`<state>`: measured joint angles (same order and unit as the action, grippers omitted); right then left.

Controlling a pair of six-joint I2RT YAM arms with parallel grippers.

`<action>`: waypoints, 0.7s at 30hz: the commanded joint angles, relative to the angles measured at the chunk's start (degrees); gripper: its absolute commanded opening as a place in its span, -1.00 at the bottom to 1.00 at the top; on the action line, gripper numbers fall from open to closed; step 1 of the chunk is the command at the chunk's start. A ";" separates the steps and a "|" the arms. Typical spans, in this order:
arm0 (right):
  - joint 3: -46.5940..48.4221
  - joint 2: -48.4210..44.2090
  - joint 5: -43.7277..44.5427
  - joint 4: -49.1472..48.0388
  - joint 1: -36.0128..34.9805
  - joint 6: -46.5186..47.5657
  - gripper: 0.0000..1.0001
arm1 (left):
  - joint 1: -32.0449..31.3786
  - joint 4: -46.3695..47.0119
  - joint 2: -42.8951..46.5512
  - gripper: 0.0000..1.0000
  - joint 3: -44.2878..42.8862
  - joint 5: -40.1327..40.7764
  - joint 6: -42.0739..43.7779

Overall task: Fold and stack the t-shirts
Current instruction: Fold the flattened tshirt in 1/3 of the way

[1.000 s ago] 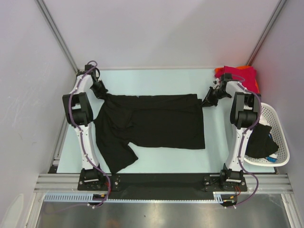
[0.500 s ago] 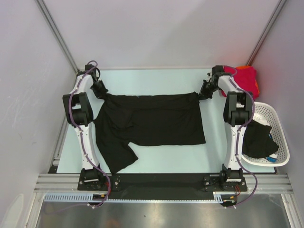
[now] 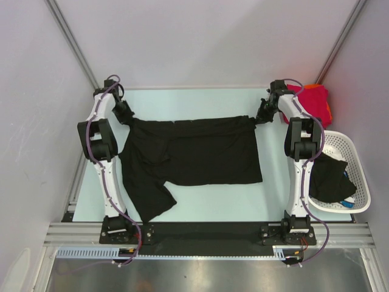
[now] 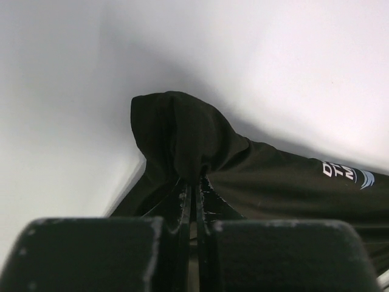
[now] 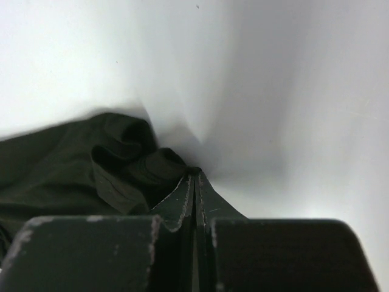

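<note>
Black t-shirt (image 3: 194, 152) lies spread across the pale desk (image 3: 200, 100) in the overhead view, stretched between the two hands along its far edge. The left hand (image 3: 126, 114) holds the far corner on its side and the right hand (image 3: 262, 115) holds the opposite far corner. One sleeve trails toward the near edge, below the left hand. Just beyond and outward of the right hand sits a heap of crimson red cloth (image 3: 309, 100) with orange cloth (image 3: 329, 112) at its edge, not visibly folded. Nearer the right arm's base, a white lattice basket (image 3: 360, 182) holds another dark garment (image 3: 328, 176). In the left wrist view, the left hand (image 4: 194, 190) is pressed together, pinching a bunched corner of black fabric (image 4: 182, 134) just ahead of its fingertips; a small pale printed logo (image 4: 346, 173) shows to its right. In the right wrist view, the right hand (image 5: 196, 182) is likewise pressed together on rumpled black cloth (image 5: 73, 158) that spills to its left. By the look of it, work is early: this shirt is being laid out or given a first fold, and nothing is neatly stacked.
</note>
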<state>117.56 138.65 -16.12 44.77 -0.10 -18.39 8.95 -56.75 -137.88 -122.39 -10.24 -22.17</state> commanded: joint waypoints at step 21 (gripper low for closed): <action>-35.62 -34.93 -2.25 5.31 4.94 -1.82 -0.30 | -2.69 2.97 39.25 0.72 38.77 -2.34 5.20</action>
<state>89.21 108.22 -15.73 44.10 7.03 -19.42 9.93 -53.04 -107.02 -95.79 -11.86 -20.56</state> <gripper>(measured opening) 0.365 0.860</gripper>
